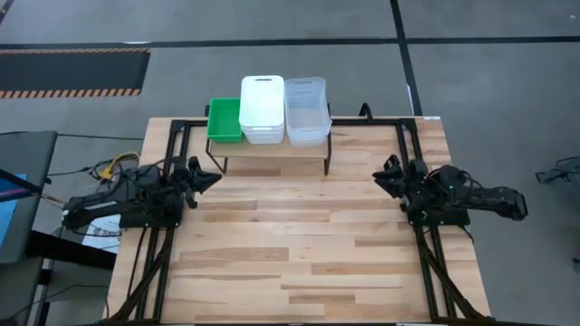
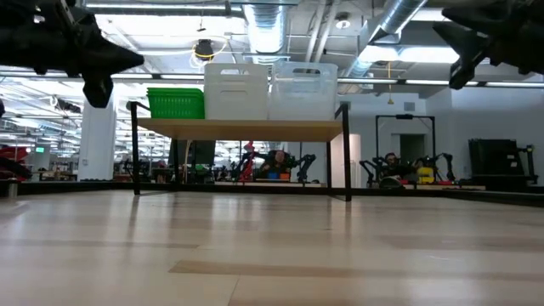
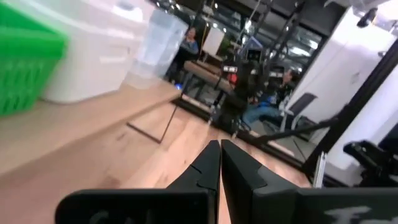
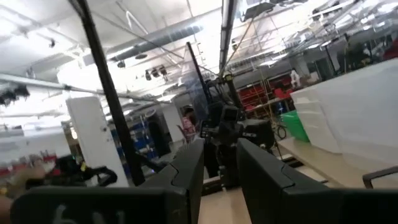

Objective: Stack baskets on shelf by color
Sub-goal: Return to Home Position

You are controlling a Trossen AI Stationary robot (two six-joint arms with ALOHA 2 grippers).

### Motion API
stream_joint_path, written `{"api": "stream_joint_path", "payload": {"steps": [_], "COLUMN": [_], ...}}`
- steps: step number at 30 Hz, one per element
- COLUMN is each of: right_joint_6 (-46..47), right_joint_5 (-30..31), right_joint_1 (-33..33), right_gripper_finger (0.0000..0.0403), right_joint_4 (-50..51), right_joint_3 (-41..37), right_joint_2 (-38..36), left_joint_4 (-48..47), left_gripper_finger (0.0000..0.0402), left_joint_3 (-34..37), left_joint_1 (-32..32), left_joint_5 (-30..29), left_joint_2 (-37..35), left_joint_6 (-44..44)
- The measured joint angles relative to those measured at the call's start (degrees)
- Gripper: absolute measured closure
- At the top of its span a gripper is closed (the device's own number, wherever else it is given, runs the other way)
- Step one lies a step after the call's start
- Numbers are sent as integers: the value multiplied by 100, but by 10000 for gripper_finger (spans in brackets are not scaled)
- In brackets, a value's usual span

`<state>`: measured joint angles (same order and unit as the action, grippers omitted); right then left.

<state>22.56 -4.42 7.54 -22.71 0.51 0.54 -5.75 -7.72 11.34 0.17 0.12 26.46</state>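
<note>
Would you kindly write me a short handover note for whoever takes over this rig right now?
Left gripper: shut, empty, over the left side of the table.
Right gripper: open, empty, over its right side.
The shelf at the far edge bears three stacks side by side: green baskets, white baskets, clear baskets.
Done: every basket in view is stacked by color.
Left: probably only parking both arms.

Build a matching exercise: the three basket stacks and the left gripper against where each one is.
Column 1:
1 green baskets
2 white baskets
3 clear baskets
4 left gripper

Column 2:
A middle of the shelf
B above the table, off the shelf, fingers shut
C shelf end on the right gripper's side
D shelf end on the left gripper's side

Pairs: 1-D, 2-A, 3-C, 4-B
</note>
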Motion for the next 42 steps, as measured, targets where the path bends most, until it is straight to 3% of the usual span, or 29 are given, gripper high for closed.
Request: {"api": "stream_joint_path", "payload": {"steps": [7,17,23,27,37,42], "right_joint_6": [-609,-900,-779,-912,-1322,-1902], "right_joint_5": [496,923,1092,1213,1244,1493], "right_joint_1": [-512,-585,-585,-585,-585,-549], "right_gripper_finger": [283,283,283,283,283,283], "right_joint_4": [28,256,474,434,275,288], "right_joint_3": [0,0,0,-2,-2,-3], "right_joint_2": [0,2,22,22,20,20], "left_joint_4": [-301,-570,-671,-602,1238,919], "left_gripper_finger": [401,401,401,401,401,401], "left_joint_3": [-19,-296,-280,-164,625,709], "left_joint_1": [2,-143,-591,-1053,-1768,-1810], "left_joint_5": [337,524,321,-264,-790,-1014], "left_joint_2": [-4,-4,-4,-4,-2,11], "left_joint_6": [-32,-181,-197,-202,-874,-572]}}
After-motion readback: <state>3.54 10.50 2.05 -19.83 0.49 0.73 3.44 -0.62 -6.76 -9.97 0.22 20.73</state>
